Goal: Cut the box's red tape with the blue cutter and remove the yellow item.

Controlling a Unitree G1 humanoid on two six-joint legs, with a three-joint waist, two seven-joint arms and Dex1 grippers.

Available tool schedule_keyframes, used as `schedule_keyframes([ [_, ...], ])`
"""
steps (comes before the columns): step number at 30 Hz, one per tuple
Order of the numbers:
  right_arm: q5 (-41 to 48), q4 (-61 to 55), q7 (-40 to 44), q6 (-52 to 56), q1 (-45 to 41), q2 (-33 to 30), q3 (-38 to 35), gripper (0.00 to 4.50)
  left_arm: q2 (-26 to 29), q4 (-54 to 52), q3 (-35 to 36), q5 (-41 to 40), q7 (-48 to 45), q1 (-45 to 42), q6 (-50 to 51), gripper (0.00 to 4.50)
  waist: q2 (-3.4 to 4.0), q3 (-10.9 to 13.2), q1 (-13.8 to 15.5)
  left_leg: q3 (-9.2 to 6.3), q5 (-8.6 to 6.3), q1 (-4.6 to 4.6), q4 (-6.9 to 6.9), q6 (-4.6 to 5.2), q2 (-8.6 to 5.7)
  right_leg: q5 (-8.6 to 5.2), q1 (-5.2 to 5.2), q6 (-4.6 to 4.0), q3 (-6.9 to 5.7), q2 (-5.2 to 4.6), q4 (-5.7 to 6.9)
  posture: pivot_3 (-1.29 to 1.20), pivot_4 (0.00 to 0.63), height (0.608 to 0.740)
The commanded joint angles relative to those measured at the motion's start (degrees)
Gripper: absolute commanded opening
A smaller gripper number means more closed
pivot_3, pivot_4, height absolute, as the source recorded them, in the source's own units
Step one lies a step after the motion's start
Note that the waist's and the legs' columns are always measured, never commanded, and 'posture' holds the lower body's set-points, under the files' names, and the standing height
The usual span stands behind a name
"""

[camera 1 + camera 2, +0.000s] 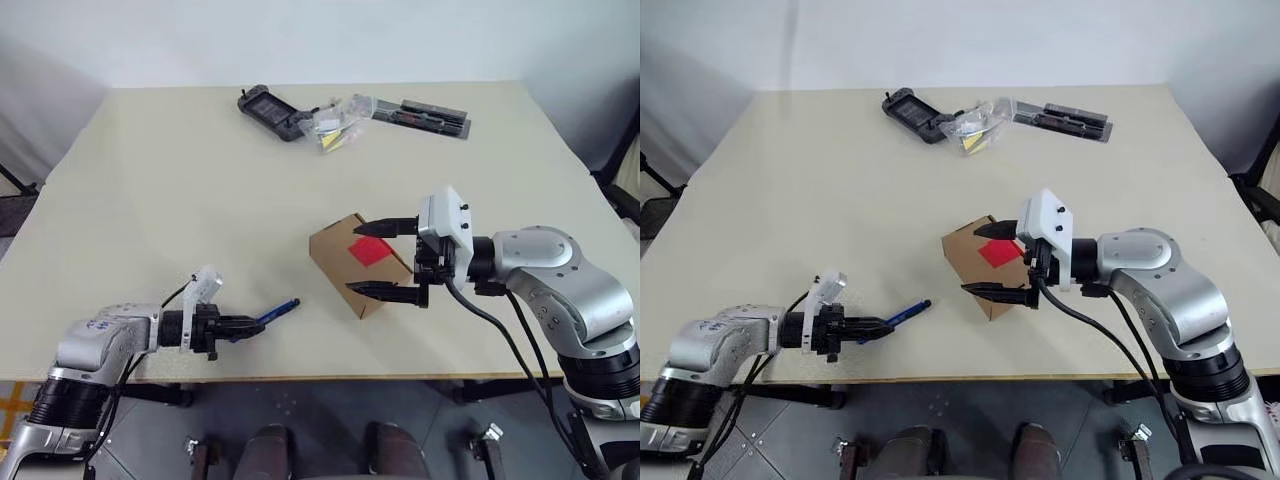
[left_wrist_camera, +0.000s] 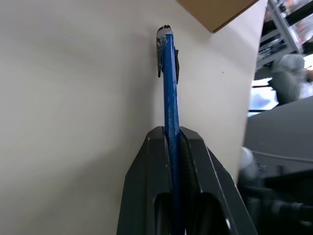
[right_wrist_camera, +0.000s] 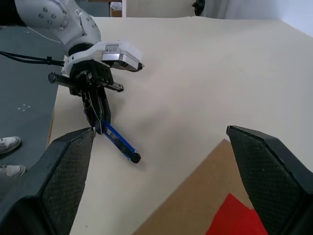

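Note:
The brown box lies on the table right of centre, with the red tape across its top. My right gripper hovers above it, open, one finger over the far side and one over the near side, clear of the cardboard. Near the front left edge my left gripper is shut on the blue cutter. The cutter's dark tip points toward the box, a hand's length short of it. In the left wrist view the cutter runs straight out from between the pads. The yellow item is in the clear bag.
At the table's back edge lie a black handheld controller, a clear plastic bag with yellowish bits and a flat black tool strip. Bare tabletop spreads between the box and the left side.

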Motion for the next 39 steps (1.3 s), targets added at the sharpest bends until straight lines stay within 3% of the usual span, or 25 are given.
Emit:
schedule_keyframes([
  [1,0.58,-1.22,0.12,-0.45,-0.54,-0.55,-1.70,4.50,2.20,1.82,-4.70,2.81,1.77,1.65,5.32,0.88,0.02,-0.01,-0.46,0.08,-0.06,0.02,-0.03,-0.01,0.03,0.00,0.00,0.00,-0.05,0.00,-0.03,0.00,0.150,0.740],
  [7,0.48,-0.84,0.24,-0.63,-0.78,-0.31,-1.48,4.50,2.49,2.10,-2.39,4.07,2.10,1.72,-0.67,2.39,0.04,-0.03,-0.83,0.15,-0.08,0.07,-0.03,-0.03,0.07,0.00,0.05,0.01,-0.15,-0.01,-0.13,0.00,0.150,0.740],
  [16,0.27,-0.13,0.75,-0.80,-1.25,-0.16,-1.19,4.50,0.59,5.50,5.46,9.20,5.09,1.53,-26.86,4.48,0.02,-0.01,-0.89,0.06,0.10,0.06,-0.01,-0.04,0.14,0.11,-0.07,-0.27,-0.15,-0.01,-0.13,0.00,0.150,0.740],
  [20,0.28,-0.15,1.00,-0.73,-1.16,-0.41,-1.37,4.50,-2.02,7.34,9.54,14.18,8.50,2.65,-44.52,4.48,-0.15,0.08,-1.00,0.20,0.12,-0.31,-0.02,-0.10,0.13,0.14,-0.43,-0.22,-0.15,0.00,0.02,0.00,0.150,0.740],
  [24,0.54,-0.35,1.11,-0.69,-0.74,-0.44,-1.70,4.50,-3.03,4.00,11.05,15.33,8.47,6.04,-51.28,4.48,-0.28,0.13,-1.09,0.38,0.07,-0.98,0.15,-0.05,0.13,0.27,-1.09,0.03,-0.27,-0.03,0.04,0.00,0.150,0.740],
  [31,0.85,0.67,0.17,0.89,0.00,-0.50,-2.43,4.50,-4.83,-3.39,13.51,15.03,11.99,9.79,-52.15,4.48,-0.48,0.25,-0.90,0.40,-0.17,-1.04,0.17,0.05,0.13,0.36,-1.05,0.19,-0.42,-0.05,-0.15,0.00,0.150,0.740],
  [36,-0.89,7.57,-13.10,5.85,-1.04,5.47,-6.16,4.50,-4.20,-10.25,14.42,14.21,13.46,11.61,-49.13,4.48,-0.58,0.28,-1.04,0.42,-0.17,-1.02,0.27,0.06,0.15,0.35,-0.98,0.19,-0.39,-0.05,-0.14,0.00,0.150,0.740],
  [39,-2.50,10.96,-17.14,3.19,-1.85,8.52,-7.82,4.50,-3.35,-12.19,14.35,14.80,12.78,12.76,-48.74,4.48,-0.58,0.28,-1.10,0.44,-0.17,-1.01,0.27,0.05,0.16,0.35,-1.00,0.18,-0.38,-0.05,-0.11,0.00,0.150,0.740],
])
